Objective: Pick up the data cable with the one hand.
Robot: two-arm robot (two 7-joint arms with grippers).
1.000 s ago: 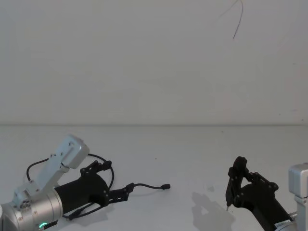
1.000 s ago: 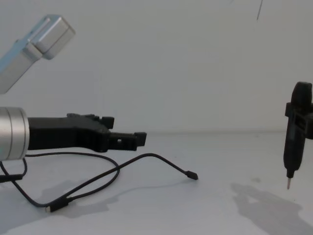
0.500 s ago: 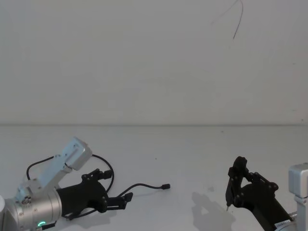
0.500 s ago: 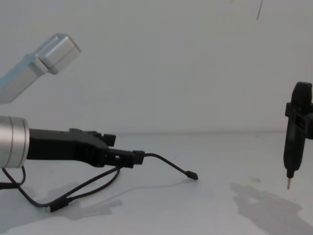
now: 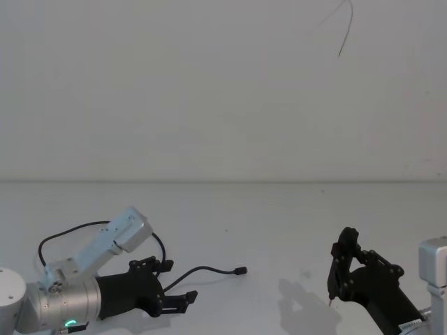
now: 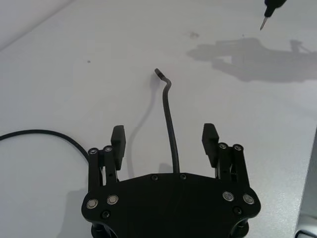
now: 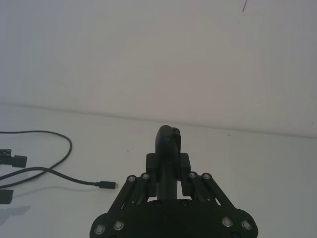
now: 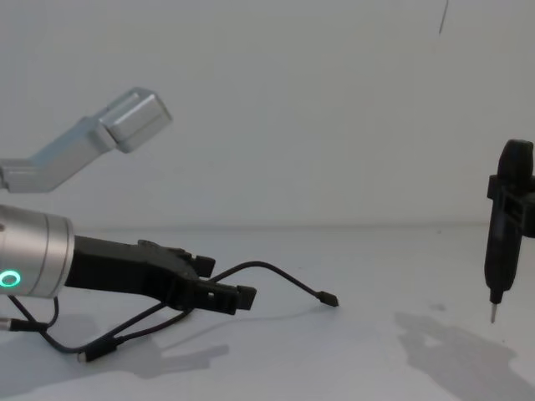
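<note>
Down low on the left, the left gripper (image 5: 177,281) sits just above the table (image 5: 279,216) with its jaws spread wide, holding nothing. The cable (image 5: 209,268) lies on the table and one stretch of it runs straight through the gap between the two fingers (image 6: 118,135), touching neither in the left wrist view. Its plug (image 5: 241,269) rests beyond the fingertips toward the middle of the table, while the rest curls back in a loop beside the arm. Well apart on the right, the right gripper (image 7: 167,161) hangs above the table, clamped on a slim black tool (image 8: 501,242) with a pointed metal tip aimed down
</note>
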